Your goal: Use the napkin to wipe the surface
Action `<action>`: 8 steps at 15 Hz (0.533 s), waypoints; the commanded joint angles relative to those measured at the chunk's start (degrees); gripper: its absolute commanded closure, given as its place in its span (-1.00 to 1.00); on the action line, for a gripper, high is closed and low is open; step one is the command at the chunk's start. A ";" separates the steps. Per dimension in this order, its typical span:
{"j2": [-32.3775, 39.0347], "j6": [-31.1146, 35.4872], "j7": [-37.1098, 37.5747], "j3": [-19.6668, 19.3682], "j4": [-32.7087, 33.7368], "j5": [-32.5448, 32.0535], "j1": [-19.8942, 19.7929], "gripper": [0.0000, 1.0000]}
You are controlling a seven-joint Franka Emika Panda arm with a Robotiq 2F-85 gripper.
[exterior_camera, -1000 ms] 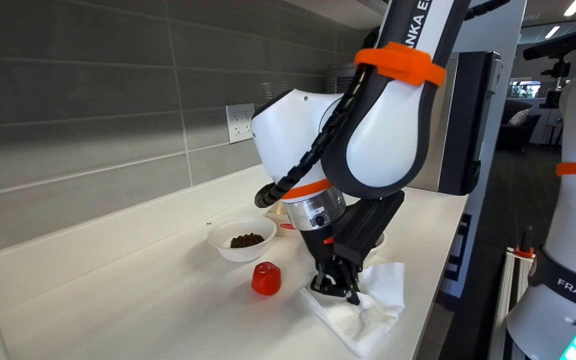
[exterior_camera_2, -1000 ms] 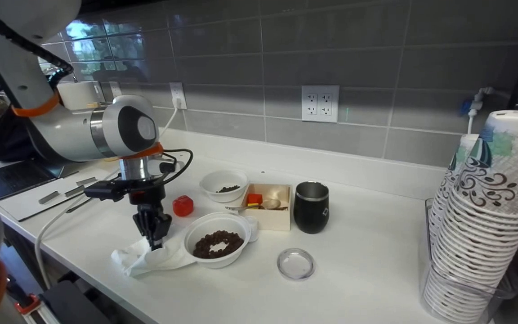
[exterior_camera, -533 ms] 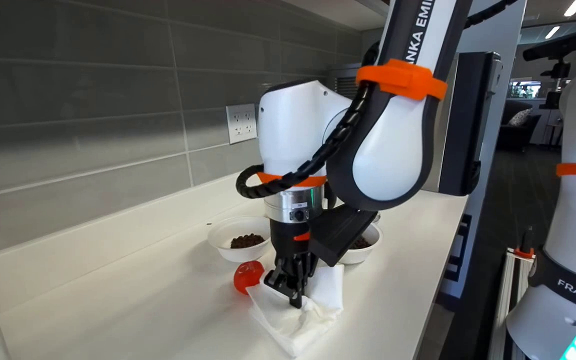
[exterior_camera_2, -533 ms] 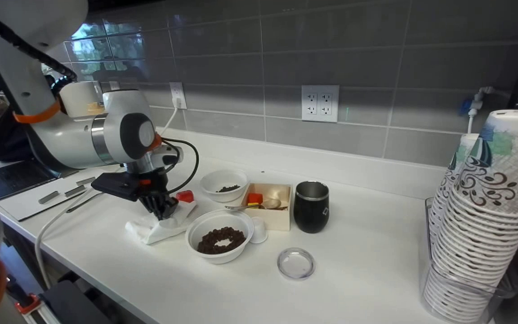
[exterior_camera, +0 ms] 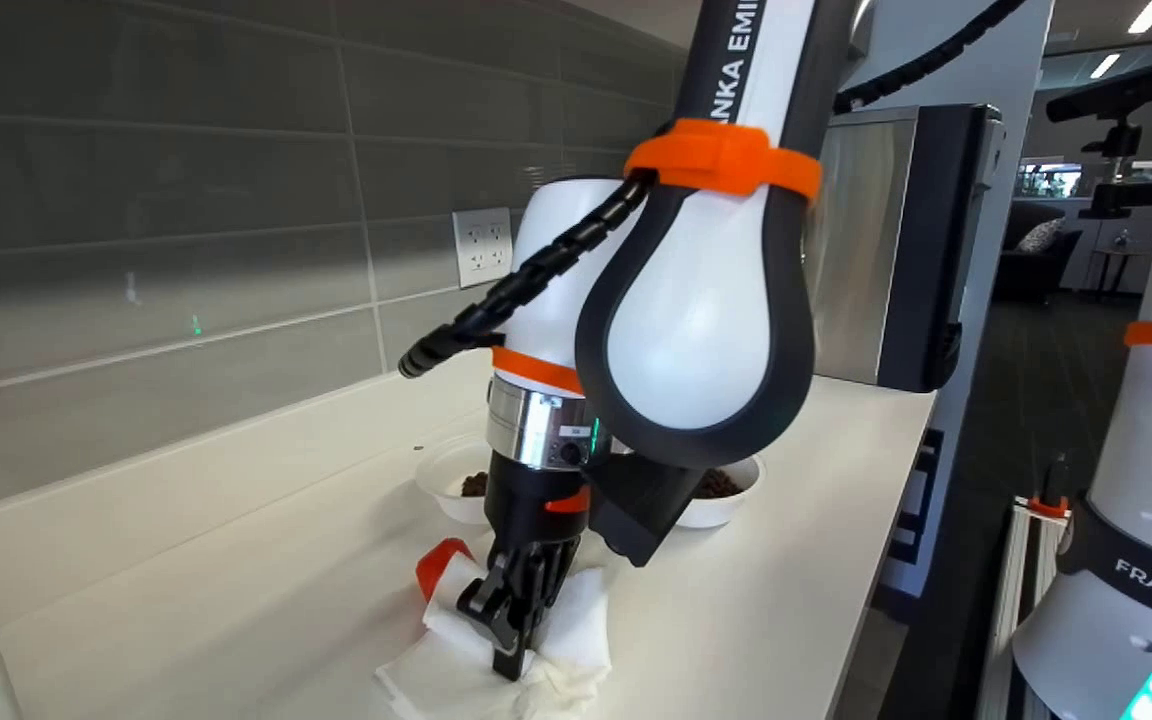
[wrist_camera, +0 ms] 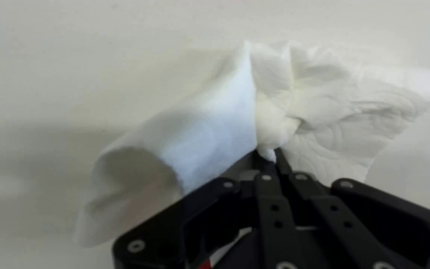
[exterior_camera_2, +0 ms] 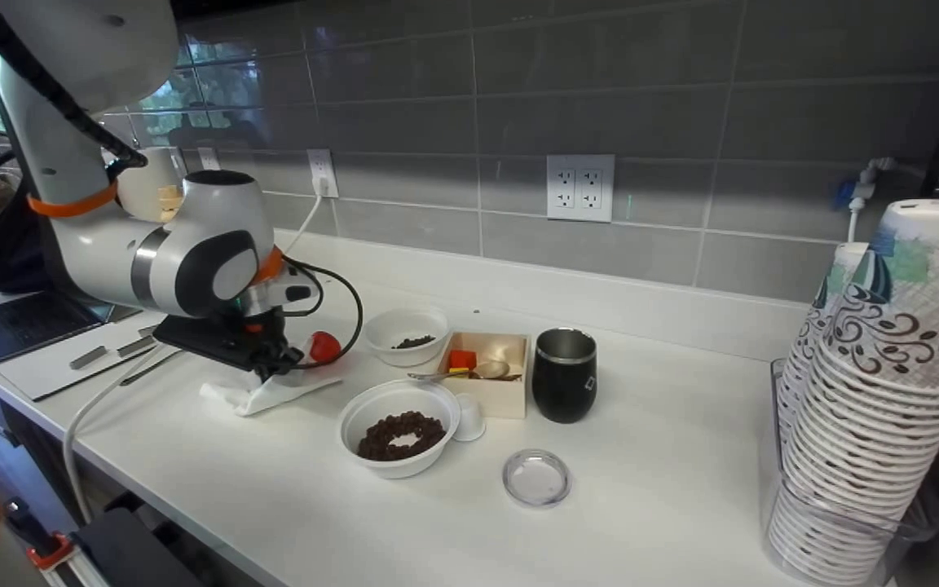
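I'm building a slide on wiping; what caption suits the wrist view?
Black fingers pinch a crumpled white napkin, its folds spread over the off-white countertop.

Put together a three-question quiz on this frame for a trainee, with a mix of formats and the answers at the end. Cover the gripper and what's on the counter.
1. Multiple choice: What is the gripper closed on?
A) the spoon
B) the white napkin
C) a paper cup

2. True or false: The clear round lid lies on the countertop, off the black tumbler.

3. Count: How many white bowls holding dark brown pieces stand on the countertop?

Key: 1. B. 2. True. 3. Two, one fuller than the other.
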 commanded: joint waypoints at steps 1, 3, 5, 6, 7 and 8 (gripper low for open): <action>1.00 -7.45 -0.58 5.86 -1.23 2.67 -7.28 0.99; -3.05 -10.86 1.73 6.57 -3.08 3.79 -8.81 0.99; -6.70 -14.71 3.97 6.50 -4.33 5.00 -9.50 0.99; -8.32 -16.85 5.18 5.96 -4.79 5.19 -9.55 0.99; -9.81 -19.11 6.38 5.38 -5.30 5.11 -9.71 0.99; -10.25 -24.27 7.98 -3.54 -1.63 3.86 -2.32 0.99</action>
